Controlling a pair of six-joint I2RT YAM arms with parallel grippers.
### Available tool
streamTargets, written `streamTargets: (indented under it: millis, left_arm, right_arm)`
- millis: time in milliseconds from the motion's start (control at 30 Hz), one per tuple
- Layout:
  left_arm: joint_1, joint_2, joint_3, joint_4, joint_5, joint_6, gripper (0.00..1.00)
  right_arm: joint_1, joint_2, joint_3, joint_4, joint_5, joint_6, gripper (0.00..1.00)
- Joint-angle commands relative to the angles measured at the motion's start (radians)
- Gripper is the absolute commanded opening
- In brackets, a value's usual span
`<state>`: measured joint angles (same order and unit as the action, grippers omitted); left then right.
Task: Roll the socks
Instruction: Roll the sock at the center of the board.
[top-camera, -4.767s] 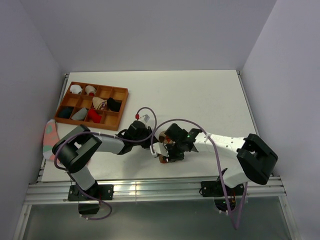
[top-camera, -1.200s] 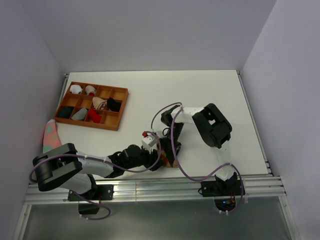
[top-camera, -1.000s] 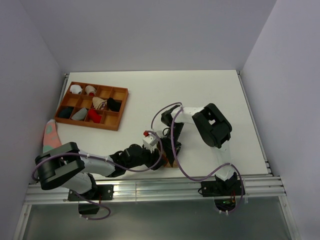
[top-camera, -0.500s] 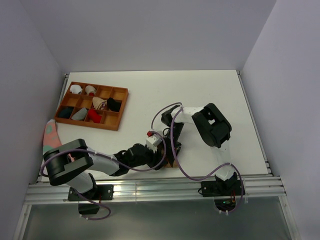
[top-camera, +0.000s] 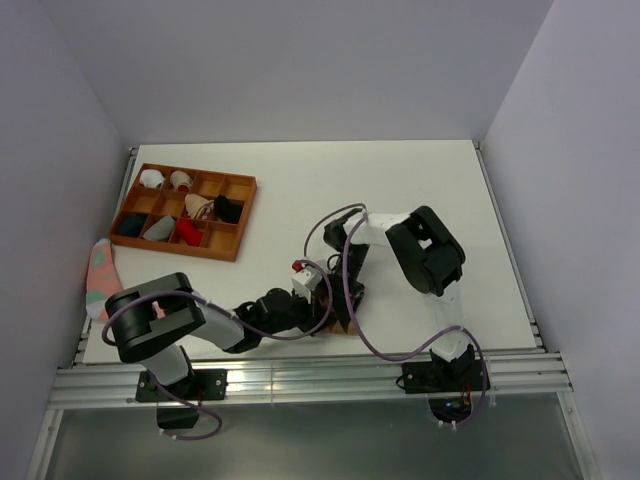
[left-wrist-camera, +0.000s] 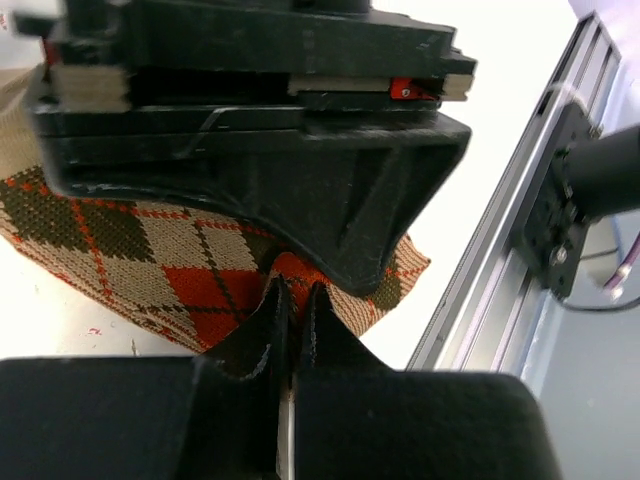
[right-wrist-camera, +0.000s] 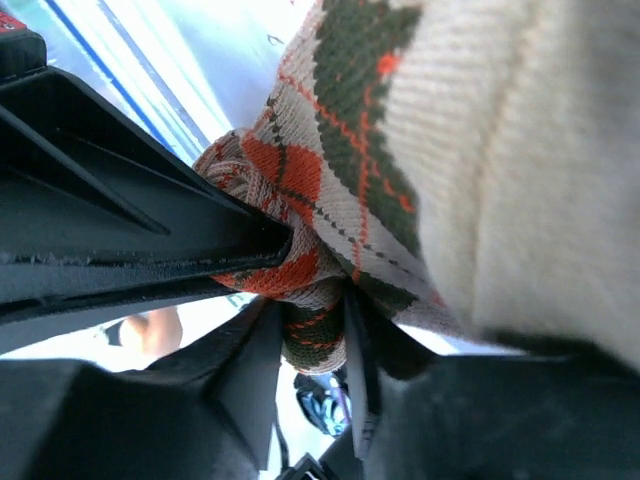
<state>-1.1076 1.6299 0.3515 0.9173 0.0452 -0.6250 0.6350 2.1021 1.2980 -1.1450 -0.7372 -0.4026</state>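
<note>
The argyle sock (top-camera: 343, 322) is seen at the near edge of the table (top-camera: 400, 190), about midway between left and right, bunched between the two arms. The left gripper (left-wrist-camera: 295, 302) is clenched, its fingertips pressed together right at the sock's edge, though it cannot be told whether any fabric is pinched between them. A fold of the sock is grasped by the right gripper (right-wrist-camera: 312, 325), which is set on it from the far side.
</note>
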Motion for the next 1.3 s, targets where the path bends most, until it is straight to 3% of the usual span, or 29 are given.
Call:
streamTargets:
  millis: [0,233,600,900,1067,1267]
  left_arm:
    - [-0.009,0.073,-0.029,-0.046,-0.036,-0.067,0.00]
    - [-0.009,0.160,-0.069,0.020,-0.037,-0.168,0.00]
    - [-0.009,0.228,-0.109,0.043,-0.036,-0.324,0.00]
    - [-0.006,0.193,-0.083,-0.182,-0.025,-0.450,0.00]
    - [-0.005,0.208,-0.077,-0.218,-0.002,-0.505,0.00]
    - [-0.001,0.263,-0.072,-0.212,0.045,-0.553,0.00]
  right_arm:
    - [-0.017,-0.033,0.004,0.235,0.142,-0.053,0.38]
    - [-0.096,-0.137,-0.012,0.235,0.114,-0.076,0.45]
    - [-0.190,-0.433,-0.152,0.343,0.168,-0.175,0.46]
    - [-0.176,-0.717,-0.389,0.449,0.160,-0.353,0.51]
    - [-0.140,-0.869,-0.517,0.488,0.145,-0.465,0.56]
    - [-0.031,-0.993,-0.631,0.545,0.170,-0.469,0.59]
